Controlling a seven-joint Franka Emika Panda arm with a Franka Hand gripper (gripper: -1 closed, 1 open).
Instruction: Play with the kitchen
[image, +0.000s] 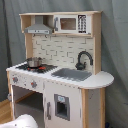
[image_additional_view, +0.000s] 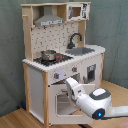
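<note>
The kitchen (image: 57, 70) is standing upright on a wooden floor (image_additional_view: 20, 120) in front of a grey curtain (image: 114, 45), filling most of the frame in both exterior views. The first exterior view is showing it from its sink side: the grey sink (image: 72, 74) with the black faucet (image: 84, 59) is sitting toward the first exterior view's right, the small metal pot (image: 34, 62) is resting on the stovetop (image: 39, 67) at the left, and the microwave (image: 70, 23) and the hood (image: 39, 29) are sitting above; of the robot, only a pale rounded part (image: 22, 121) is peeking in at the bottom edge. The second exterior view is looking from the stove side, so the pot (image_additional_view: 48, 54) is nearer the camera and the sink (image_additional_view: 80, 50) is lying behind it toward the second exterior view's right. This view alone is showing the oven door (image_additional_view: 62, 107) hanging open and the white arm (image_additional_view: 97, 104) reaching in from the lower right, its forearm angling up and leftward toward the front panel below the knobs (image_additional_view: 57, 75). The gripper (image_additional_view: 68, 82) is sitting close against the top of the oven opening, spread open, but I cannot tell whether it is touching the panel.
</note>
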